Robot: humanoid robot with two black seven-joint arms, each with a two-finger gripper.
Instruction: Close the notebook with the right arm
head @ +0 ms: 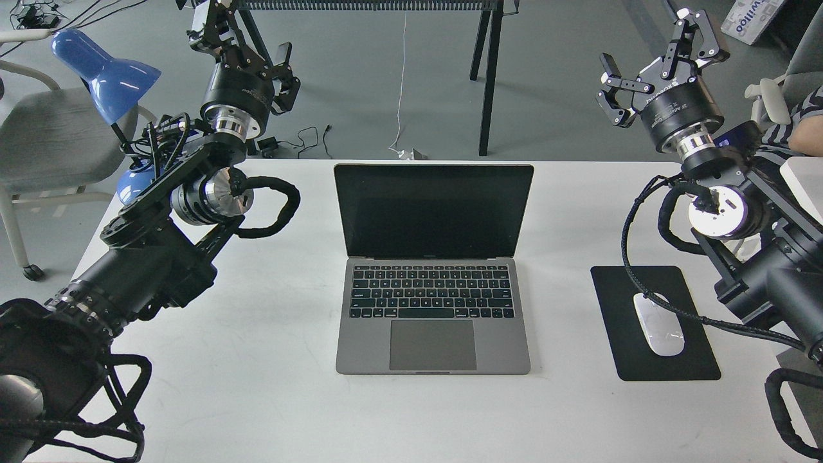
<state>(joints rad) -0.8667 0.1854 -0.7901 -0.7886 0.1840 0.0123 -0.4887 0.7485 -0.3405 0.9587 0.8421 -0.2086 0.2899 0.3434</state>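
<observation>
White desk (270, 399) on a grey floor, with the legs of another black table (488, 77) behind it and some cables (308, 138) trailing around back there. The laptop (433, 270) sits dead centre on the desk, lid up and standing roughly upright, black screen facing the camera, keyboard and big trackpad fully visible. Nothing is touching it. To its right, well apart from it, there's a flat black mouse pad (694, 360) with a white mouse (659, 325) lying on it. The right arm (765, 270) comes in from the right edge, and a black cable from it drapes across the mouse pad and over the far end of the mouse. Its gripper (652, 54) is raised high beyond the desk's far right corner, nowhere near the laptop, with its two fingers spread wide and holding nothing. The left arm (148, 257) comes in from the lower left and bends upward, with its gripper (212, 22) up at the top of the frame above the desk's far left corner. That one is dark and partly cropped, but I can tell the fingers are apart. Just behind the left arm there's a blue desk lamp (106, 74), and a grey chair (38, 135) stands off the desk's left side. At the far right edge you can see a striped sleeve (804, 109) of someone sitting there.
</observation>
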